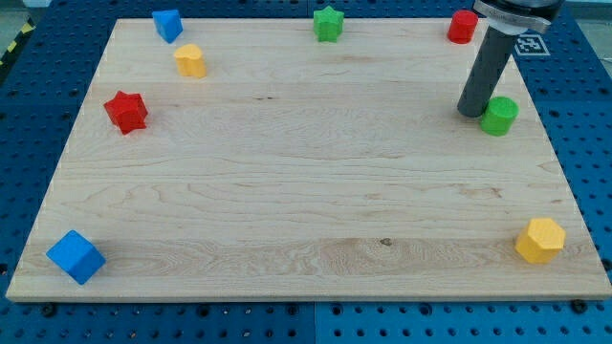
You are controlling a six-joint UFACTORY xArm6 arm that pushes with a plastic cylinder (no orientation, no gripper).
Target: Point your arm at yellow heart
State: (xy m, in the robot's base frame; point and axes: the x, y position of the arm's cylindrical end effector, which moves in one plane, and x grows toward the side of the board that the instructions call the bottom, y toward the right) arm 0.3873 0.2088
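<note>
The yellow heart (190, 60) lies near the view's top left, just below and right of a blue block (167, 25). My tip (470, 113) rests on the board at the view's upper right, far to the right of the heart. It stands right against the left side of a green round block (499, 116). The dark rod rises from the tip toward the view's top right.
A red star (125, 111) lies at the left. A green star (328, 24) sits at the top middle and a red round block (463, 26) at the top right. A blue cube (76, 256) is at the bottom left, a yellow hexagon (540, 240) at the bottom right.
</note>
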